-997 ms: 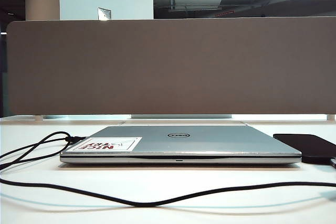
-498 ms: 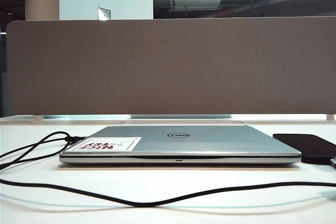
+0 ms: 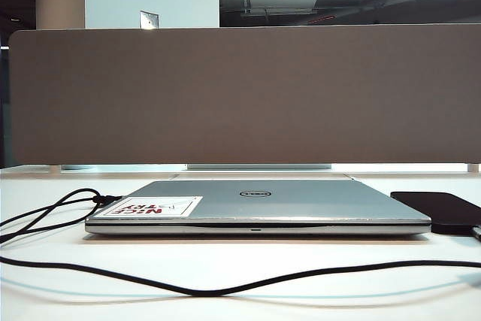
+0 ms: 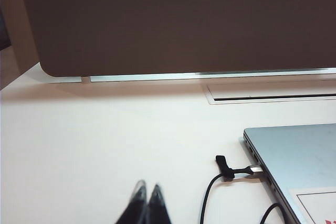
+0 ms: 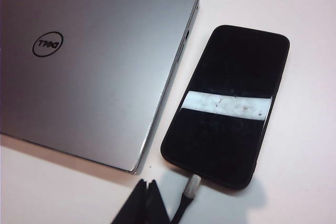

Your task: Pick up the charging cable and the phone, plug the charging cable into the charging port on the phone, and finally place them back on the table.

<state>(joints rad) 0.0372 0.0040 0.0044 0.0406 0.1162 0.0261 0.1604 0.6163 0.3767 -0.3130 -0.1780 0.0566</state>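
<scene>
Nothing on the table has shifted since a second ago; the phone, both cords and the laptop lie just as they did. The phone [image 5: 226, 104] lies flat on the white table [image 3: 248, 264], screen up, just beside the laptop's right side, a bright bar of light reflected across its glass. The charging cable [image 5: 185, 203] meets the phone's near short edge, its silvery plug [image 5: 192, 184] seated at the charging port [image 5: 198, 176], so cord and phone are already joined and resting on the table. In the exterior view the phone [image 3: 442, 210] shows at the far right and a long black cord [image 3: 225, 287] sweeps across the front of the table. The right gripper [image 5: 148, 199] hovers well above the table, short of the plug, its black fingers pressed together with nothing between them. The closed silver laptop [image 3: 259, 204] sits in the middle of the table with a red-lettered sticker [image 3: 154, 207] on its lid. A second black cord [image 4: 231, 173] is plugged into the laptop's left side. The left gripper [image 4: 147, 205] hangs over bare table near that cord, its fingers shut tight and empty. A grey-brown divider panel [image 3: 248, 95] stands behind everything.
</scene>
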